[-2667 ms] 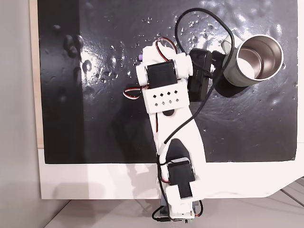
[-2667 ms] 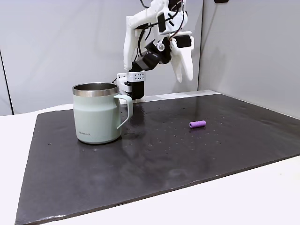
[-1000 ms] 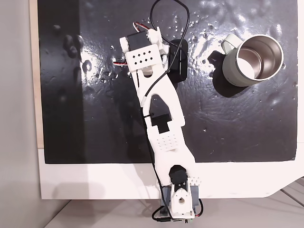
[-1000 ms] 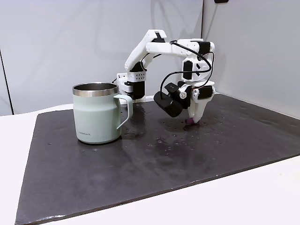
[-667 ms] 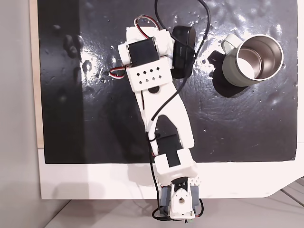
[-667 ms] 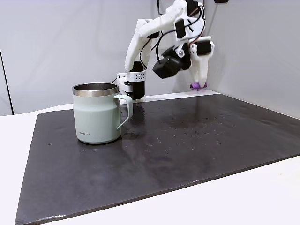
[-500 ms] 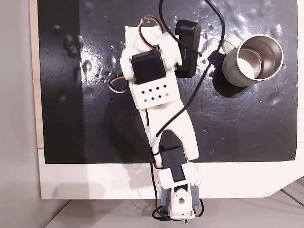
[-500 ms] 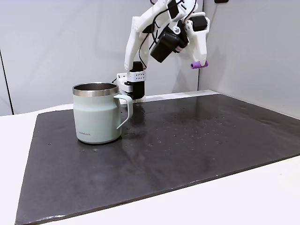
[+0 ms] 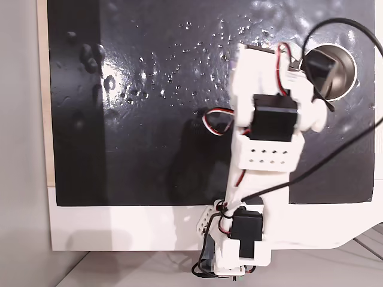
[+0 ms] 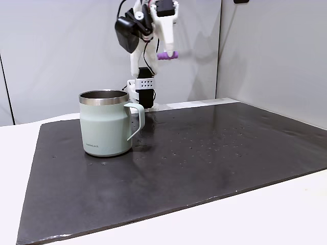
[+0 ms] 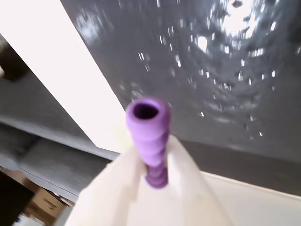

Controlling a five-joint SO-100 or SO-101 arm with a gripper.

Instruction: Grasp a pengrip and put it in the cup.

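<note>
Your end effector point(image 10: 166, 53) has swung over — clamped on the ribbed purple pengrip point(image 10: 167, 55), high beside the grey-green steel-lined cup point(image 10: 106, 123) — lower next.

Pengrip point(image 10: 167, 55) in the end effector point(image 10: 166, 51), high above the mat point(image 10: 204, 163), up-right of the cup point(image 10: 107, 124).

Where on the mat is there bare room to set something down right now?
Most of the black mat is bare: everything right of and in front of the cup. The gripper holds the pengrip high. From above, the arm overhangs the cup's side.
</note>
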